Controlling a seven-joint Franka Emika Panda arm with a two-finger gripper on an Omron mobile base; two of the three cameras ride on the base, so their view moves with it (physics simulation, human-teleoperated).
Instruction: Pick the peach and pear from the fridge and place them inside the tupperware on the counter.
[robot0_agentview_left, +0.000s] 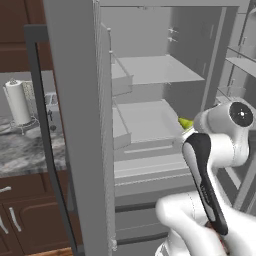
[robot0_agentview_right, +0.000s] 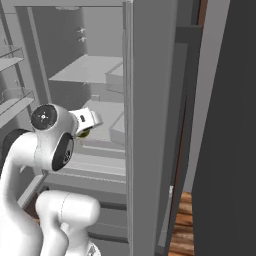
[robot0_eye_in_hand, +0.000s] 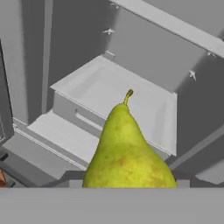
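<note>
Open grey fridge (robot0_agentview_left: 165, 70), bare shelves, counter (robot0_agentview_left: 27, 150) at left; tool (robot0_agentview_right: 86, 126) clenched around pear (robot0_eye_in_hand: 127, 153).

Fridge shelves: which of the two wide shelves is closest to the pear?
The lower shelf: the pear is level with its front right corner, while the upper shelf sits well above the fruit.

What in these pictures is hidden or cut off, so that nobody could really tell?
- Gripper: in the hand view the pear stands right in front, its base cut off at the bottom, so the grip itself is unseen.
- Pear: in the left base view, just a yellow-green sliver shows behind the white arm.
- Counter: the open fridge door cuts it off in the left base view.
</note>
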